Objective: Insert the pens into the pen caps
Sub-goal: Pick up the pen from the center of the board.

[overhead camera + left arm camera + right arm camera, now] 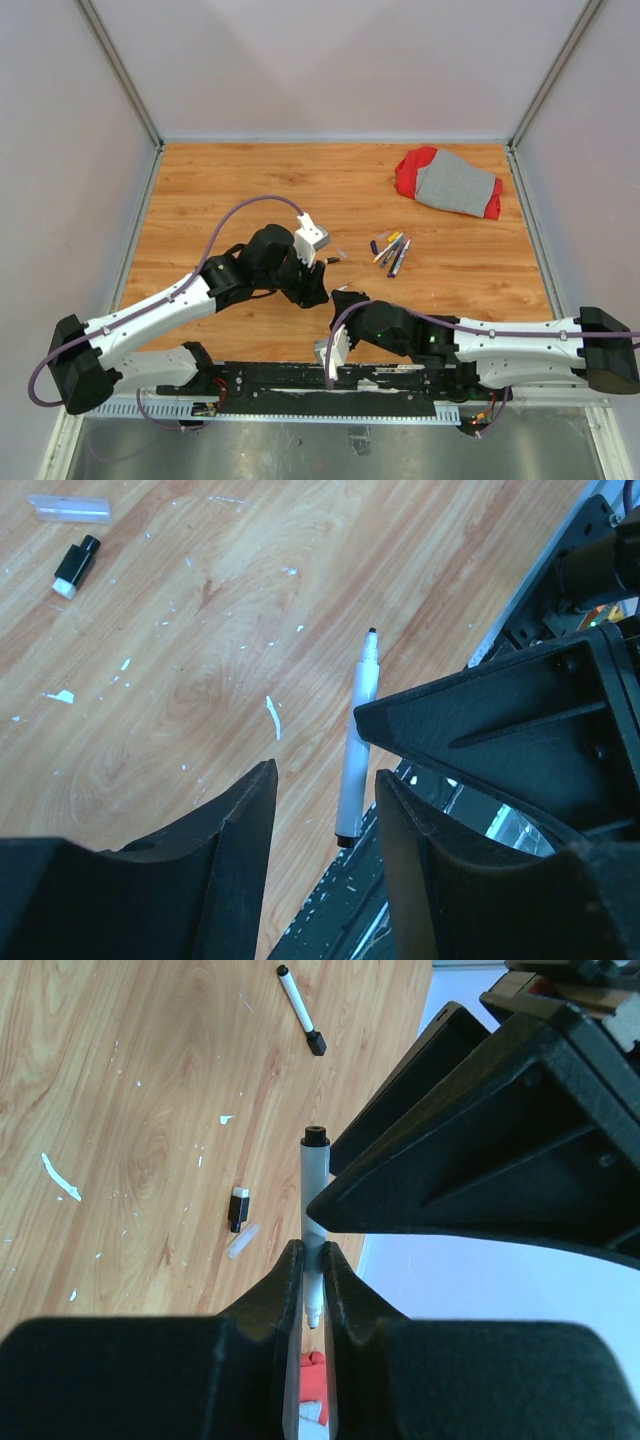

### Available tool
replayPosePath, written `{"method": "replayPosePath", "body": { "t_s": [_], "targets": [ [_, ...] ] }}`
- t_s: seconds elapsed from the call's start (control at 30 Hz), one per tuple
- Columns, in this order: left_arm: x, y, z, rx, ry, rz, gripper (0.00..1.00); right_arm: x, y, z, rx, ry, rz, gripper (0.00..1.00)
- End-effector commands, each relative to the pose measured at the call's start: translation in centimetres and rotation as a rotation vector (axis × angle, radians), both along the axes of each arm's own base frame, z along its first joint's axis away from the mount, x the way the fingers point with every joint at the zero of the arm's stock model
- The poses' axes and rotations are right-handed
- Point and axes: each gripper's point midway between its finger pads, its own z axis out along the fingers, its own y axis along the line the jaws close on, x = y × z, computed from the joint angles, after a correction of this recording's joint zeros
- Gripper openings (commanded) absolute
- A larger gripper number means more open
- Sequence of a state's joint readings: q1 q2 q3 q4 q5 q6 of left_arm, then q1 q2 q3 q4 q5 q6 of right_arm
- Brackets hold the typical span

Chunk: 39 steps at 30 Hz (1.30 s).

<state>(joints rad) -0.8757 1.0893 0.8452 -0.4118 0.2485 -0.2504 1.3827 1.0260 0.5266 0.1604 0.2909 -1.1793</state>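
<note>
Nearby — cap (238, 1208); pen (314, 1175) in right claw (312, 1256)

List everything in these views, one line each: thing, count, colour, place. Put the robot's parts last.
pen cluster: about five, exact count unclear; pale barrels with blue, yellow and dark ends; right of table centre.
held pen: one, pale grey with a dark end, clamped in the right gripper.
loose pen: one, white with black ends, lying on the table.
black cap: one, black with a white end, on the table.
clear piece: one, transparent, near the black cap.
white scraps: several, white, scattered on the wood.
cloth: one, red and grey, far right.
table: one, wood-grain brown.
left gripper: one, black, open, beside the held pen.
right gripper: one, black, shut on the held pen.
</note>
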Motion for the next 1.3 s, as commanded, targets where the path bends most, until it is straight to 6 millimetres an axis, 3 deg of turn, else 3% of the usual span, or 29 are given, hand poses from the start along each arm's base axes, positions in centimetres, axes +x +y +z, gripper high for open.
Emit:
{"method": "replayPosePath", "body": {
  "t_s": [0.0, 0.5, 0.8, 0.93, 1.1, 1.27],
  "targets": [
    [0.4, -0.6, 1.0, 0.003, -0.034, -0.006, 0.48, -0.1, 0.6, 1.5, 0.030, -0.043, 0.009, 0.01],
    [-0.1, -0.6, -0.2, 0.070, -0.014, -0.053, 0.36, -0.1, 0.5, 1.5, 0.030, -0.053, 0.012, 0.01],
    [0.5, -0.2, -0.1, 0.084, -0.040, -0.021, 0.01, -0.2, 0.7, 2.0, 0.057, -0.056, 0.019, 0.03],
    [0.9, 0.1, 0.4, 0.078, -0.072, -0.004, 0.00, -0.2, 0.7, 2.5, 0.079, -0.057, 0.021, 0.11],
    [1.4, 0.7, 0.7, 0.091, -0.105, 0.024, 0.00, -0.6, 0.7, 3.1, 0.111, -0.031, 0.033, 0.34],
    [2.4, 1.2, 1.3, 0.082, -0.155, 0.086, 0.01, -0.9, 0.3, 3.5, 0.161, 0.001, 0.029, 0.45]
  ]
}}
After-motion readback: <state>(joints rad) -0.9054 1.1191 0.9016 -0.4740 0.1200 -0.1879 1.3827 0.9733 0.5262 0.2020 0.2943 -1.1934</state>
